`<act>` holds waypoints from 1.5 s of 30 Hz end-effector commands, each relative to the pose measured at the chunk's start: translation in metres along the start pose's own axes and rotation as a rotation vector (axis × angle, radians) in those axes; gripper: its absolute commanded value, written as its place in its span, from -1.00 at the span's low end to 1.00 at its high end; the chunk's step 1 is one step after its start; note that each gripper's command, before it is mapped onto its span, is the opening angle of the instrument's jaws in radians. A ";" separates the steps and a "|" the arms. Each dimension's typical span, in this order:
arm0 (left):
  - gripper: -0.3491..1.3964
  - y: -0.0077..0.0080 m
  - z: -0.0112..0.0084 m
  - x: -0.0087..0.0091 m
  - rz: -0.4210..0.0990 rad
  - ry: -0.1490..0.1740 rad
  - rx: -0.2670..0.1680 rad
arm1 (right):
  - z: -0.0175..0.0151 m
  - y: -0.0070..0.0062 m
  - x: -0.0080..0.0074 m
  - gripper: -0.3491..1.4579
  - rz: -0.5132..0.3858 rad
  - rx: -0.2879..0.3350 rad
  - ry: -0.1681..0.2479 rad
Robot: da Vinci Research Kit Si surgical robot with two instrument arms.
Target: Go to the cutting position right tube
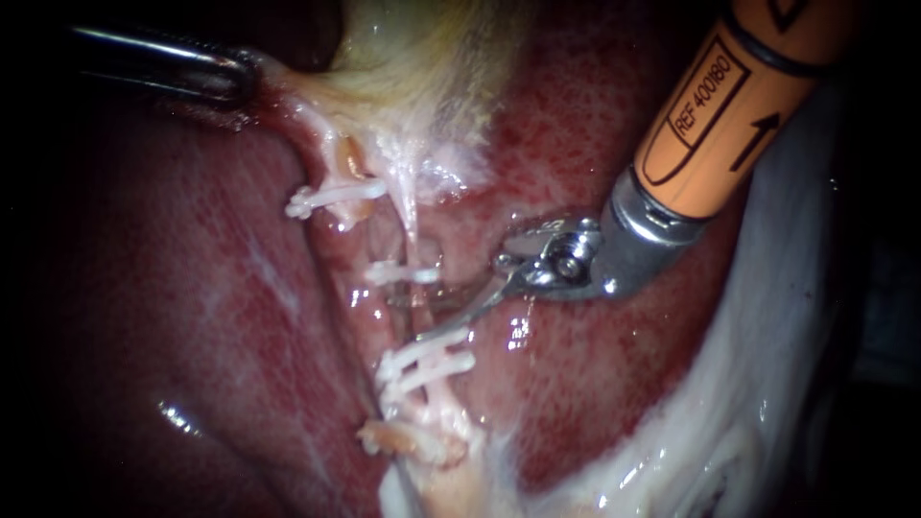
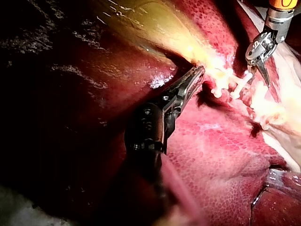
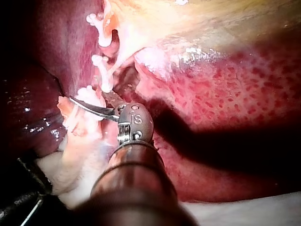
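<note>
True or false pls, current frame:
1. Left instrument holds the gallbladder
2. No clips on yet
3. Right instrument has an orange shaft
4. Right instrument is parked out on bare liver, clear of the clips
1. True. The left instrument has its jaws shut on the gallbladder, at its narrow end.
2. False. Several white clips are already in place.
3. True. The right instrument has an orange shaft and comes in from the upper right in the endoscope view.
4. False. Its tip lies at the tube, among the clips.
</note>
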 end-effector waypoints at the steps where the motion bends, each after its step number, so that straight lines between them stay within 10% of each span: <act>1: -1.00 0.0000 0.0000 0.0000 0.000 0.000 0.000 | 0.0002 0.0001 0.0001 0.68 -0.012 -0.001 0.001; 31: -1.00 0.0000 0.0001 0.0000 0.000 0.000 0.000 | 0.0048 0.0021 0.0025 0.75 -0.054 -0.044 0.113; 45: -1.00 0.0000 -0.0001 0.0000 0.000 0.000 -0.001 | 0.0049 -0.0023 0.0045 0.84 -0.042 -0.026 0.120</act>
